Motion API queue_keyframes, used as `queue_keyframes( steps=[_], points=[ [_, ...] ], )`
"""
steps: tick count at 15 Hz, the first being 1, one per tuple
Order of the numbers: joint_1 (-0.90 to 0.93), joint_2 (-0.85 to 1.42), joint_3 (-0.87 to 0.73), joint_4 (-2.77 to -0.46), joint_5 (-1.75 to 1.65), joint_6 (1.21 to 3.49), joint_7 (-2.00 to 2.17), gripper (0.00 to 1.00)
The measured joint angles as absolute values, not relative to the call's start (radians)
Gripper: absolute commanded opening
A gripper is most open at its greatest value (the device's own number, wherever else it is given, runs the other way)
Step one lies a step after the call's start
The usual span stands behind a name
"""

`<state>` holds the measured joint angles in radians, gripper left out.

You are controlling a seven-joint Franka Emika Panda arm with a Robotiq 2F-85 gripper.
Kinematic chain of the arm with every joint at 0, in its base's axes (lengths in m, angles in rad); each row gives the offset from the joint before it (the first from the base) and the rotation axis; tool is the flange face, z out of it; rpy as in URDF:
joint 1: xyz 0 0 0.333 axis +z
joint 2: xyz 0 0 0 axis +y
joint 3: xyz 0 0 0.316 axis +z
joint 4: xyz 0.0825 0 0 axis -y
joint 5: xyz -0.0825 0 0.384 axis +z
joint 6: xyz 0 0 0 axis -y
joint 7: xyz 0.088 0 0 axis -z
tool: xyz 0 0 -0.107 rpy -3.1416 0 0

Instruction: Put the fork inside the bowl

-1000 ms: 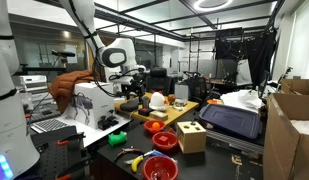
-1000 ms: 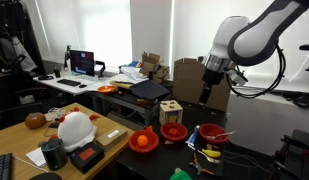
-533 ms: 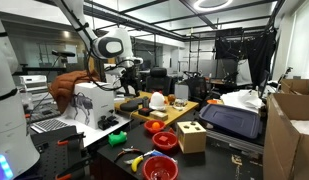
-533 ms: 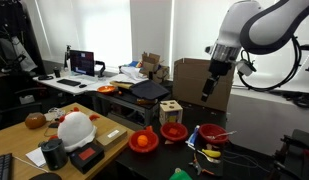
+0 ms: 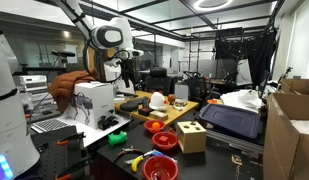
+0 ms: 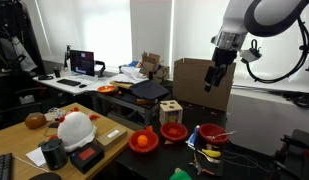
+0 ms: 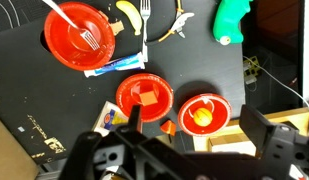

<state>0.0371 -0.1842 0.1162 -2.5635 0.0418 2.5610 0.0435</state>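
Observation:
In the wrist view a white plastic fork (image 7: 78,29) lies inside a red bowl (image 7: 64,45) at the top left, its handle sticking out over the rim. The same bowl (image 6: 215,134) shows in an exterior view on the black table. My gripper (image 7: 194,114) hangs high above the table, open and empty, with one dark finger (image 7: 134,116) on each side of the view. In both exterior views the gripper (image 5: 113,71) (image 6: 213,80) is well above the bowls and touches nothing.
Below the gripper are a red bowl with an orange block (image 7: 144,95) and a red bowl with an orange ball (image 7: 202,113). A green toy (image 7: 231,20) and a banana (image 7: 127,12) lie near the fork's bowl. A wooden cube box (image 6: 171,109) and cardboard boxes (image 5: 289,130) stand nearby.
The arm has lifted and shifted slightly sideways above the bowls over the last second. The gripper has stayed open and empty.

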Motion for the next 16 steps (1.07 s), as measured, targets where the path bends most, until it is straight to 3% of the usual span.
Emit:
queue_keyframes(
  steps=[16],
  points=[
    [0.042, -0.44, 0.051, -2.649, 0.053, 2.389, 0.003, 1.0]
  ],
)
